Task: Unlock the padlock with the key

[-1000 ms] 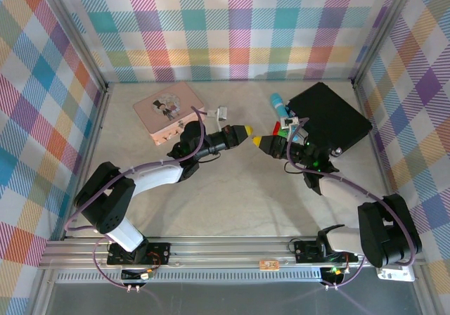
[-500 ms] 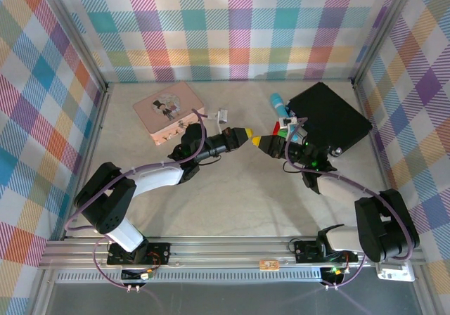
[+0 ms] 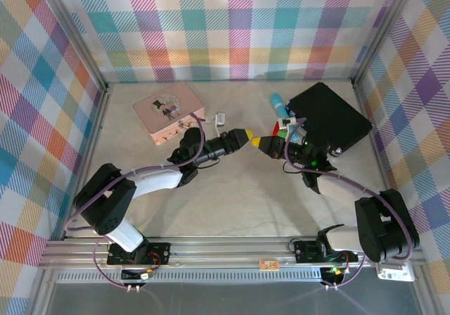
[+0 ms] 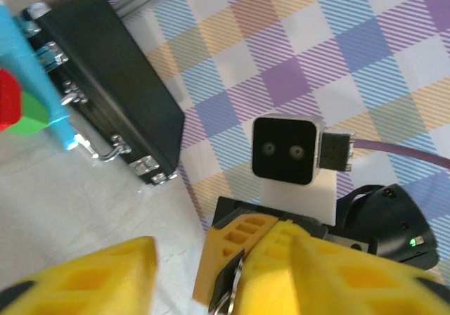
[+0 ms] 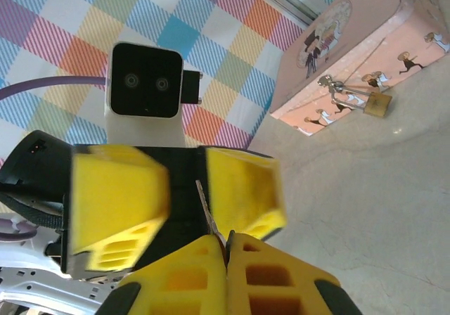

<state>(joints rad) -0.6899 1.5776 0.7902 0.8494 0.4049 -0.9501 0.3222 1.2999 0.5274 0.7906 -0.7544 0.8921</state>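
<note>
My right gripper point(image 3: 259, 142) point(image 5: 226, 243) is shut on the key point(image 5: 209, 209), whose thin blade sticks out past its fingertips. My left gripper point(image 3: 245, 136) point(image 4: 232, 266) faces it tip to tip and is open. Its yellow fingers point(image 5: 246, 188) stand on either side of the blade; I cannot tell whether they touch it. In the left wrist view the key's point(image 4: 235, 283) silver head sits pinched between the right gripper's fingers point(image 4: 235, 248). The brass padlock point(image 5: 375, 105) point(image 3: 220, 118) hangs on the pink tin point(image 5: 351, 44) point(image 3: 167, 109), its silver shackle through the tin's latch.
A black case point(image 3: 329, 117) point(image 4: 105, 76) lies at the back right. A teal cylinder point(image 3: 280, 105) with red and green pieces point(image 3: 276, 127) sits just left of it, close behind the right gripper. Plaid walls enclose the table on three sides.
My left gripper has drifted slightly toward the near side, staying tip to tip with the right gripper. The right gripper has held still with the key.
</note>
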